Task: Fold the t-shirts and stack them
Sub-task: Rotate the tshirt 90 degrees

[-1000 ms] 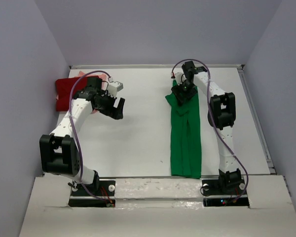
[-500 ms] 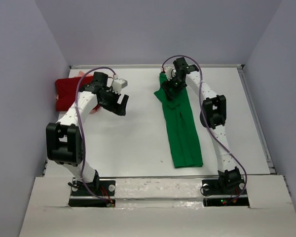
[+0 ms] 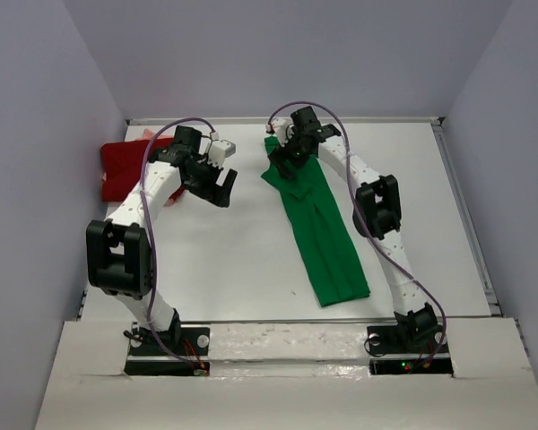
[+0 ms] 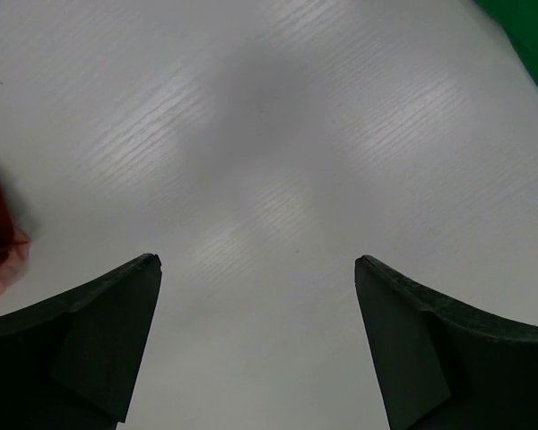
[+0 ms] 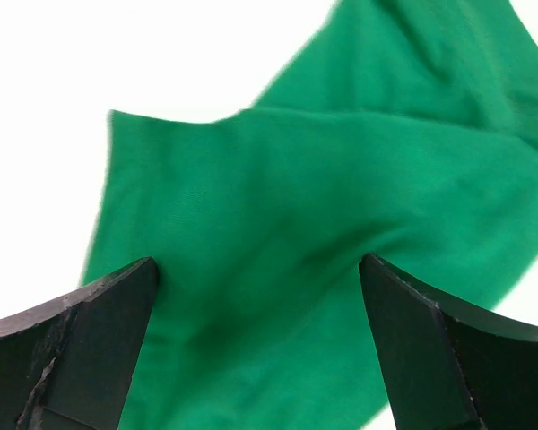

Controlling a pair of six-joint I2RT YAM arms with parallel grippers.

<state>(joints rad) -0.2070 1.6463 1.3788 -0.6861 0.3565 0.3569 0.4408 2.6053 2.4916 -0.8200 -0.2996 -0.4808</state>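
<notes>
Standing over the far end of the green t-shirt [image 3: 327, 242], the right gripper [image 3: 289, 166] has its jaws apart, clamping nothing. The folded strip runs lengthwise toward the near side. Left gripper [image 3: 217, 186], likewise spread, is farther off.

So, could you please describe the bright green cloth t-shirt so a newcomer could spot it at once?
On the white table, look right of centre. There the bright green cloth t-shirt lies as a long narrow strip, slanting from the far middle toward the near right. It is the only green thing; the dark red cloth t-shirt sits folded far left.
</notes>
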